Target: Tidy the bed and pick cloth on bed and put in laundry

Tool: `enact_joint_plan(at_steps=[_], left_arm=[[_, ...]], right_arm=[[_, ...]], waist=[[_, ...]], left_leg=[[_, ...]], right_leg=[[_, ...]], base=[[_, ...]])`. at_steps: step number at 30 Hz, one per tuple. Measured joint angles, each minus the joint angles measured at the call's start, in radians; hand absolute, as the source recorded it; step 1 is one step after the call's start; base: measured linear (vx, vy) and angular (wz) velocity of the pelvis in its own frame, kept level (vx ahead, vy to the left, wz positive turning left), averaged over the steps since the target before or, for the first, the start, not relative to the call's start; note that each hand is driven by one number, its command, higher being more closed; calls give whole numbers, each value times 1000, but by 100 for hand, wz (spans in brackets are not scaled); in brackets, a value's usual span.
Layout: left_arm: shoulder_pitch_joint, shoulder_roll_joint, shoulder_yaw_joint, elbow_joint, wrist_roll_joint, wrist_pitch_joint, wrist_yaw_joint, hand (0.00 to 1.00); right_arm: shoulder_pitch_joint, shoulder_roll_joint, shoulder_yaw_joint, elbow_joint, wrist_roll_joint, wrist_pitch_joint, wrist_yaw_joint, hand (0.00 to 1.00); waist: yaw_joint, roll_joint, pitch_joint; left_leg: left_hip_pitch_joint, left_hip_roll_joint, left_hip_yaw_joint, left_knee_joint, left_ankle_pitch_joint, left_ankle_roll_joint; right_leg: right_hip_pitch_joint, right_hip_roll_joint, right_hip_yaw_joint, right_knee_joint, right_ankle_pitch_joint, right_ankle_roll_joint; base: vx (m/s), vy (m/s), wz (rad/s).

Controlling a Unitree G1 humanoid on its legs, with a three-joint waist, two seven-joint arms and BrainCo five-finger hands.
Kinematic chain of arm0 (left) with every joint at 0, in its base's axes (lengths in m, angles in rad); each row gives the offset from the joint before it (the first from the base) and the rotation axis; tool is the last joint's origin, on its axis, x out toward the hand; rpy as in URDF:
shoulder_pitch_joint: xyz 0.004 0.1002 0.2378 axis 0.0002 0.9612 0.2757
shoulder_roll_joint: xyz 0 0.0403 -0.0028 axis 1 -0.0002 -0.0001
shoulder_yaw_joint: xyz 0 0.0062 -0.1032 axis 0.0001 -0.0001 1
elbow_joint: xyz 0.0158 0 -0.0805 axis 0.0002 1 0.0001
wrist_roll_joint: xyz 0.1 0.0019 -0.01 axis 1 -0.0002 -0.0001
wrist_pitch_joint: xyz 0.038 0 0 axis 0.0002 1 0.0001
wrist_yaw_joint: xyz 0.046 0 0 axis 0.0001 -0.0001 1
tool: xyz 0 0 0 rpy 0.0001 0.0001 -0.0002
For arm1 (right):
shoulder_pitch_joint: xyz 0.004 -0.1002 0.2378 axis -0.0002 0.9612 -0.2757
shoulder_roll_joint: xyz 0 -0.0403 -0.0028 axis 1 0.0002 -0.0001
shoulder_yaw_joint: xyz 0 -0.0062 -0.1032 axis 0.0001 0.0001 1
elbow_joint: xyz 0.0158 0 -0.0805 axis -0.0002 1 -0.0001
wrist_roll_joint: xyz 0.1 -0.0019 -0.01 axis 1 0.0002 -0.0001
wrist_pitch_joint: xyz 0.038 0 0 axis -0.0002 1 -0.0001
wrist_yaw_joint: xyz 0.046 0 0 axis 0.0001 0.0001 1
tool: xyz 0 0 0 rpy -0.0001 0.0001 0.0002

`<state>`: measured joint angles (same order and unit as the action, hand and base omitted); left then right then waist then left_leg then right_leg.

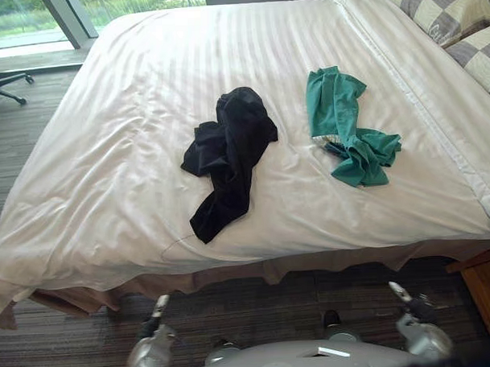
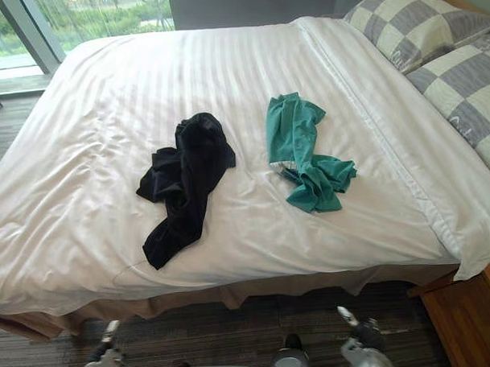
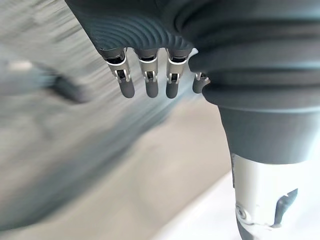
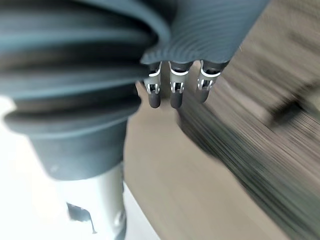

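A crumpled black cloth lies near the middle of the white striped bed, one end trailing toward the near edge. To its right lies a bunched green cloth, a little apart from the black one. My left hand hangs low beside me over the carpet, fingers straight and holding nothing. In the same way my right hand hangs with straight, empty fingers. Both hands are well short of the bed's near edge.
Two grey-and-cream checked pillows rest at the bed's far right. A wooden bedside table stands at the near right corner. An office chair and a window are at the far left. Carpet lies between me and the bed.
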<state>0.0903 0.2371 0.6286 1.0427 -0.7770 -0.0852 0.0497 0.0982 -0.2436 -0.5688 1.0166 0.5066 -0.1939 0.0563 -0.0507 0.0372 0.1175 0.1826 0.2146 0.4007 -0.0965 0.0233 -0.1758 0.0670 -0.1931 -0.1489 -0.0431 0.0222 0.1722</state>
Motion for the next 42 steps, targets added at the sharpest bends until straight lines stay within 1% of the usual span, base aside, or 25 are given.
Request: enact_joint_plan(at_steps=[1,2,3,4,6,8,10,12,14,16,17,18,20,22,23,25,27,29,32,34,35,37,40,41,42], left_arm=[[4,27,51,-2,-23,-19,-2,0],[19,90,156,-31,-80,-76,-31,0],[38,122,195,-79,-104,-107,-53,0],[49,145,212,-112,-121,-125,-69,0],[68,211,237,-245,-194,-176,-147,0],[70,271,261,-449,-262,-217,-228,0],[56,308,288,-563,-273,-234,-263,0],[43,345,311,-659,-263,-240,-267,0],[10,430,305,-668,-215,-236,-238,0],[-39,492,253,-636,-159,-226,-221,0],[-103,555,156,-588,-64,-195,-213,0],[-133,576,107,-572,-19,-181,-208,0],[-269,633,-106,-502,182,-133,-187,0],[-354,641,-235,-450,322,-102,-166,0],[-418,640,-325,-409,404,-73,-148,0],[-524,635,-434,-350,505,-27,-121,0],[-700,624,-537,-282,650,24,-76,0],[-823,588,-589,-242,738,48,-41,0],[-922,524,-646,-241,846,84,3,0],[-982,501,-674,-255,879,134,12,0],[-1013,486,-688,-278,886,172,14,0],[-1052,463,-731,-305,886,228,12,0],[-1129,433,-758,-316,886,305,-17,0],[-1150,432,-771,-318,887,336,-38,100],[-1156,432,-778,-317,887,350,-50,100]], right_arm=[[3,-19,-38,-1,-3,-11,-2,0],[22,-59,-109,-23,-23,-55,-6,0],[34,-76,-138,-53,-29,-76,-11,0],[42,-87,-151,-74,-37,-90,-15,0],[67,-116,-186,-163,-85,-130,-24,0],[63,-181,-214,-289,-163,-161,-29,0],[26,-246,-215,-351,-189,-174,-24,0],[-13,-313,-204,-397,-196,-176,-13,0],[-70,-413,-115,-408,-195,-166,2,0],[-106,-466,-28,-408,-195,-151,10,0],[-154,-497,64,-409,-196,-135,21,0],[-178,-506,104,-409,-196,-126,25,0],[-280,-516,251,-410,-200,-94,52,0],[-343,-517,320,-411,-201,-78,80,0],[-399,-520,369,-410,-201,-64,99,0],[-493,-534,439,-404,-201,-54,118,0],[-654,-559,523,-354,-200,-52,130,0],[-759,-561,548,-326,-195,-53,130,0],[-843,-562,579,-344,-182,-54,122,0],[-846,-561,580,-417,-154,-56,115,0],[-845,-560,580,-456,-154,-55,114,0],[-845,-556,580,-521,-154,-54,108,0],[-848,-556,578,-632,-152,-53,93,0],[-848,-555,578,-664,-146,-52,91,0],[-848,-555,578,-678,-145,-51,91,0]], waist=[[-2,2,-5],[-2,0,-29],[-2,-2,-45],[-1,-8,-53],[5,-18,-79],[14,-31,-93],[16,-32,-100],[17,-28,-101],[13,-25,-105],[12,-23,-107],[11,-17,-104],[12,-14,-102],[9,2,-92],[4,14,-83],[-5,22,-61],[-30,25,-18],[-52,16,69],[-71,13,139],[-70,14,216],[-74,17,257],[-75,14,282],[-80,16,295],[-84,-4,308],[-88,-13,313],[-91,-14,314]], left_leg=[[0,0,-1,0,-2,0],[-7,1,-1,0,-6,-2],[-12,1,-3,0,-7,-2],[-15,1,-4,0,-7,-3],[-29,1,-15,0,-7,-3],[-30,0,-19,0,-7,-3],[-31,-1,-22,0,-7,-3],[-30,-1,-22,0,-7,-3],[-25,-4,-23,0,-7,-3],[-24,-5,-24,0,-5,-1],[-25,-6,-24,4,-4,0],[-25,-6,-23,7,-4,0],[-26,-6,-23,10,0,1],[-30,-6,-17,10,3,1],[-31,-7,-5,10,6,3],[-58,-10,7,13,16,8],[-115,-14,33,13,42,17],[-153,-16,42,13,60,24],[-183,-17,92,14,69,25],[-206,-12,121,13,75,25],[-207,-5,140,13,76,22],[-216,5,155,15,77,21],[-242,15,202,40,76,21],[-248,15,216,48,76,21],[-254,14,223,51,76,21]], right_leg=[[6,0,-4,-7,1,2],[12,0,-13,-30,8,4],[12,0,-17,-37,10,4],[12,0,-19,-40,10,4],[13,0,-33,-50,14,4],[14,0,-34,-50,14,4],[14,0,-36,-50,14,4],[14,0,-36,-50,15,4],[11,0,-30,-50,18,6],[11,0,-29,-51,25,6],[10,-1,-29,-51,31,7],[10,-1,-29,-51,33,6],[3,-2,-25,-51,38,6],[-9,-2,-19,-51,44,6],[-20,-1,-6,-51,53,4],[-52,-1,15,-51,74,1],[-133,0,36,-50,119,-7],[-178,0,45,-50,145,-14],[-247,6,90,-45,162,-23],[-290,14,114,-42,176,-30],[-306,22,123,-32,177,-32],[-330,31,128,-12,176,-32],[-394,38,136,52,175,-33],[-412,38,136,73,172,-38],[-420,36,136,80,168,-44]], base=[[7,-12,10],[22,-10,8],[39,-10,7],[39,-8,11],[29,-11,14],[19,-14,7],[0,0,0],[0,0,0],[0,-13,-5],[-25,-10,-4],[-45,-10,-3],[-62,-11,-3],[-92,-16,-3],[-82,-12,-15],[-115,-10,-30],[-105,-6,-29],[-182,-14,-34],[-184,-18,-26],[-92,-12,-45],[-10,-24,-38],[-1,-24,-29],[3,-16,-22],[10,-2,-19],[-11,7,-12],[-18,9,-6]])
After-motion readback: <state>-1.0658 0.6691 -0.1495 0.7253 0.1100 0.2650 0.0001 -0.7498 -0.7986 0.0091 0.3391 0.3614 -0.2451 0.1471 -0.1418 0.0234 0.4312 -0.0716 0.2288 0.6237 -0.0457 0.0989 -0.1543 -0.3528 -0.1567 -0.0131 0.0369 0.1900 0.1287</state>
